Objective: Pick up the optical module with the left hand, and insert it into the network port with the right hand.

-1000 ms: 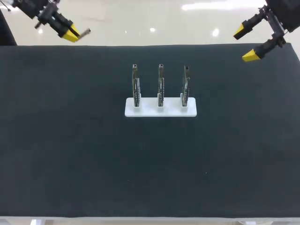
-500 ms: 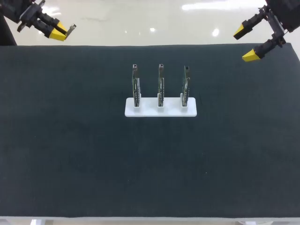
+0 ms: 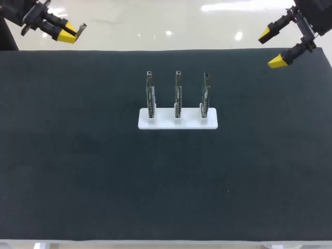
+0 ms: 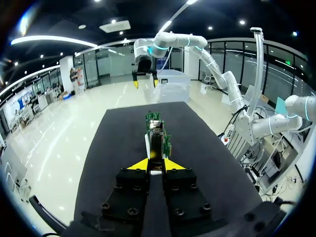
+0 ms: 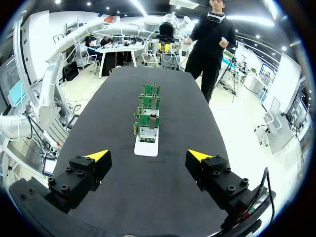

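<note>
Dark counter (image 3: 78, 171) seen from above. At centre, white base (image 3: 177, 123) with three upright network port boards (image 3: 178, 93) in a row. At 10 o'clock, past the far edge, left gripper (image 3: 65, 35) pinching the optical module (image 3: 80, 29), jutting beyond the yellow tips. At 2 o'clock, right gripper (image 3: 274, 47) spread wide, well apart from the boards.
</note>
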Available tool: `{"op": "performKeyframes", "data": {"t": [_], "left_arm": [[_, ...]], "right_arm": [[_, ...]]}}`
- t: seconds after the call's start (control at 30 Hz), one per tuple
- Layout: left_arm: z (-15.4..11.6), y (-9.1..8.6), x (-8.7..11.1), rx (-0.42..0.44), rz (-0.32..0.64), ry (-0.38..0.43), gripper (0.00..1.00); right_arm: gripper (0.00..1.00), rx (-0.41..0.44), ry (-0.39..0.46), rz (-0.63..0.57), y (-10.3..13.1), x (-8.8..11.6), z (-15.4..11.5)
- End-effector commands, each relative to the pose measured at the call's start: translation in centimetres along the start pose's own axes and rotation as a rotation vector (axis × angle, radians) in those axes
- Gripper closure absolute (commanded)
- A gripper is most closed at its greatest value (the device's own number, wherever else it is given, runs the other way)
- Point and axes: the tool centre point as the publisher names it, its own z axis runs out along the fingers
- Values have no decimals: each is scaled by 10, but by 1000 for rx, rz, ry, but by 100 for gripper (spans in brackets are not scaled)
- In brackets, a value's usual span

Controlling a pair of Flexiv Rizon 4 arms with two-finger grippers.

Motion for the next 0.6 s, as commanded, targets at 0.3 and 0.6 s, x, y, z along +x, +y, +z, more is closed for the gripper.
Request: {"op": "performKeyframes", "data": {"t": [0.3,0.6], "left_arm": [[80,6,-26,-215,23,-237,100],[131,10,-49,-267,13,-293,100]], "right_arm": [[0,-1,-1,-1,-1,0,0],[0,-1,-1,-1,-1,0,0]]}}
